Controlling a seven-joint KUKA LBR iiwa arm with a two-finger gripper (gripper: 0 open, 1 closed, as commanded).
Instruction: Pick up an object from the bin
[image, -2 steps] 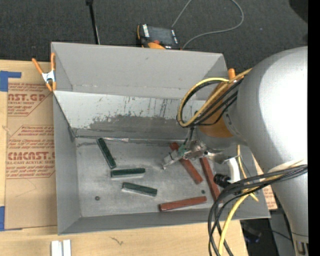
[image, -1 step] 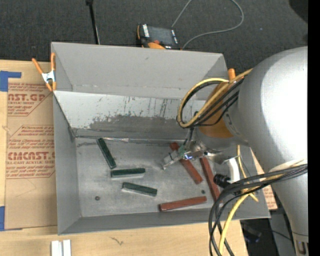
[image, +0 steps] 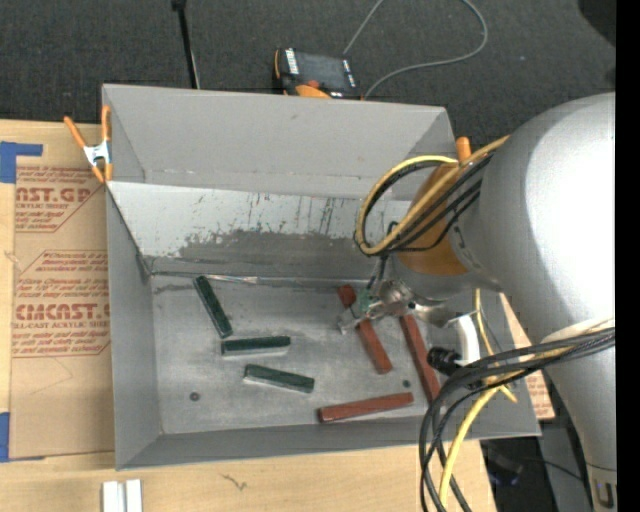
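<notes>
1. Arm (image: 560, 250): big pale-grey body; comes in from right over bin's right wall, wrist bent down & leftward toward floor; yellow + black cables looped round wrist.
2. Bin (image: 270, 200): grey metal, sloped back wall, scuffed floor.
3. Tool (image: 368, 310): low, close to floor, right of centre, near back wall; apart or together: cannot tell.
4. Slanted red-brown bar (image: 375, 345): task item; on floor right of centre, passes under tool, upper end just beyond it; gripped or not: cannot tell.
5. Second red-brown bar (image: 420, 358): just right of item 4, approx parallel; upper end hidden by wrist.
6. Front red-brown bar (image: 365, 408): near front wall, almost level.
7. Green bars, qty 3, left half, well apart from tool: back green bar (image: 212, 305) slanted; middle green bar (image: 255, 345); front green bar (image: 279, 378).
8. Red-brown stub (image: 346, 295): just left of tool; upper end of item 4.
</notes>
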